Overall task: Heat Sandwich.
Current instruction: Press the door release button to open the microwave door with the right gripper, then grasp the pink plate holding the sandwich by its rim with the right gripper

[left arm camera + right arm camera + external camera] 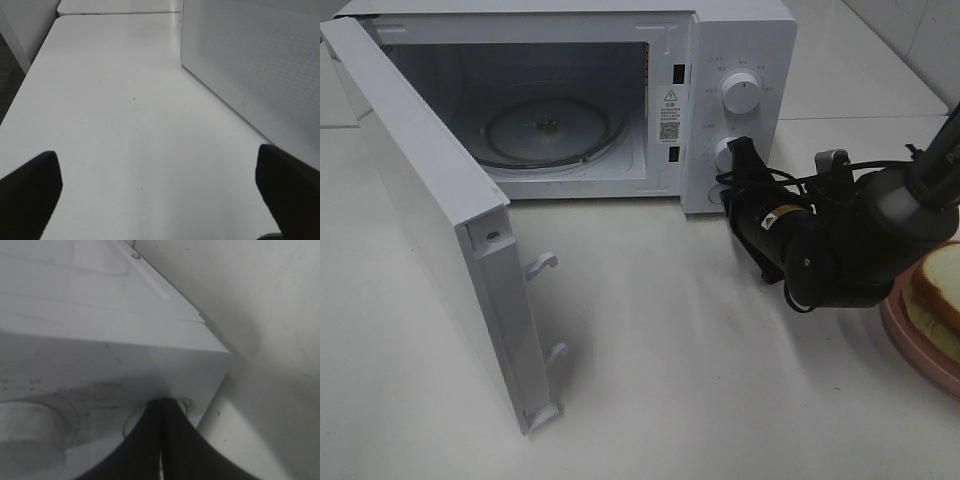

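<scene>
1. The sandwich (937, 283) is sitting on a pink plate (910, 345) at the far right edge of the desk (670, 380), half cut off by the high view. You can see white bread with a tan crust down the near side, and a pale yellowish layer is peeking out lower down.
2. It's lying well apart from the microwave (740, 40), with the right arm (840, 250) stretching between the two.
3. The microwave door (430, 220) is hanging wide open, swung out to the left. The glass turntable (548, 128) inside is sitting bare.
4. The right fingers (145, 440) are pressing tight together with nothing between them. Their tips are touching the control panel (100, 370) at a small round spot near its lower corner, just beside a big knob (30, 432).
5. In the high view, that arm is covering part of the lower knob (724, 152), while the upper knob (740, 92) is showing in full.
6. The left fingers (30, 195) are standing spread wide with nothing in them, hovering over bare desk next to the perforated outer face of the door (250, 65).
</scene>
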